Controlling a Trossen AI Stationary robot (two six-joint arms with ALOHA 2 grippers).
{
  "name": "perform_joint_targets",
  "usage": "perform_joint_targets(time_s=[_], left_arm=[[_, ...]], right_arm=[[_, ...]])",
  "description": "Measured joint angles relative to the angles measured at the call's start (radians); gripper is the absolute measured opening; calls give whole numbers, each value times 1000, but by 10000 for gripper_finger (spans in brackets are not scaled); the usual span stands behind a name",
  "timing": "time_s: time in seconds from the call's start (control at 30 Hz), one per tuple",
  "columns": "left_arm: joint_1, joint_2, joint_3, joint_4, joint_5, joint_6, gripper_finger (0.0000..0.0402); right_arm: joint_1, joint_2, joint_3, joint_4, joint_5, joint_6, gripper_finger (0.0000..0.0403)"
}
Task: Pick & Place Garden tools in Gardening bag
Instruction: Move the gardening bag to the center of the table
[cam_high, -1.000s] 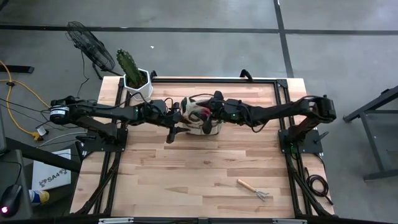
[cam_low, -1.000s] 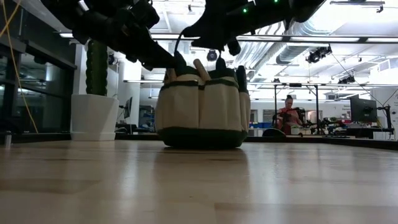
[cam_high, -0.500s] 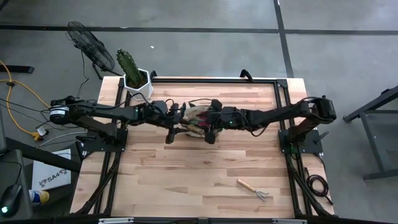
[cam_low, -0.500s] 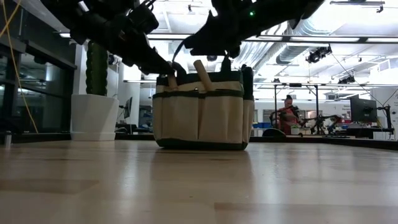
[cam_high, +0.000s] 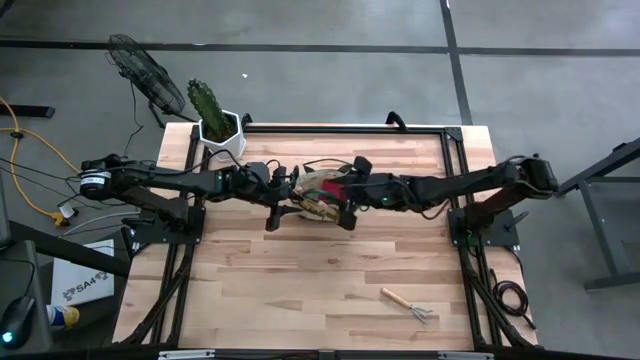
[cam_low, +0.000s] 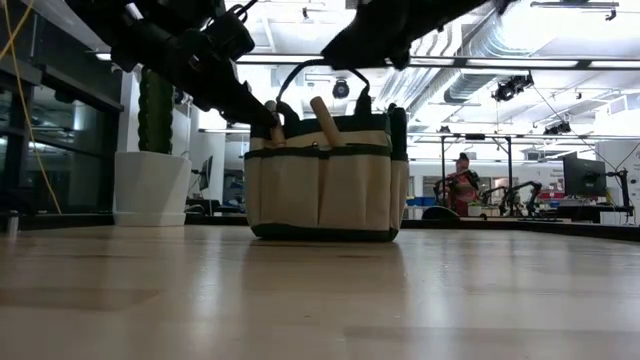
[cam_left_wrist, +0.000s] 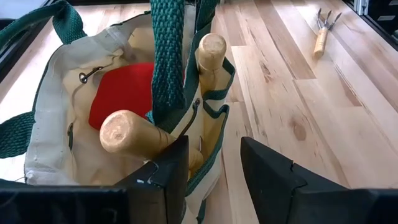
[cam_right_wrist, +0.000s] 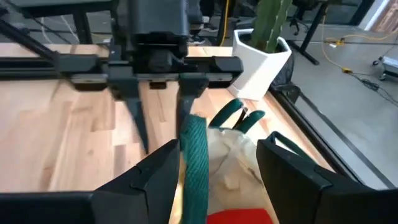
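— Sitting upright mid-worktop (cam_high: 300, 270), the gardening bag (cam_low: 322, 178) holds two wooden handles (cam_left_wrist: 134, 134) and a red piece (cam_left_wrist: 124, 93). And the end effectors?

— The left end effector (cam_left_wrist: 214, 165) is at the bag's rim, fingers spread with the side wall between them. The right end effector (cam_right_wrist: 214, 171) hangs open over the bag, a green loop handle (cam_right_wrist: 196, 165) between its fingers.

— Anything outside?

— A rake (cam_high: 408, 304) lies well apart near the worktop's front; a potted cactus (cam_high: 215, 118) stands at the back corner.
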Motion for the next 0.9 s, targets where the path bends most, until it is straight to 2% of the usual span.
perform_joint_targets(time_s=[0.13, 0.3, 0.37, 0.43, 0.57, 0.9], left_arm=[[0, 0, 0, -8, 0, 0, 143], [0, 0, 0, -24, 0, 1, 143], [0, 0, 0, -22, 0, 1, 143], [0, 0, 0, -21, 0, 0, 143], [0, 0, 0, -21, 0, 1, 143], [0, 0, 0, -21, 3, 6, 143]], right_arm=[[20, -75, 0, -106, 46, 48, 206], [11, -133, 1, -283, 336, 270, 206], [-13, -134, 1, -350, 405, 390, 206], [-47, -127, 1, -407, 385, 501, 206], [-130, -85, -1, -459, 279, 650, 206], [-274, 5, -1, -318, -1, 608, 206]])
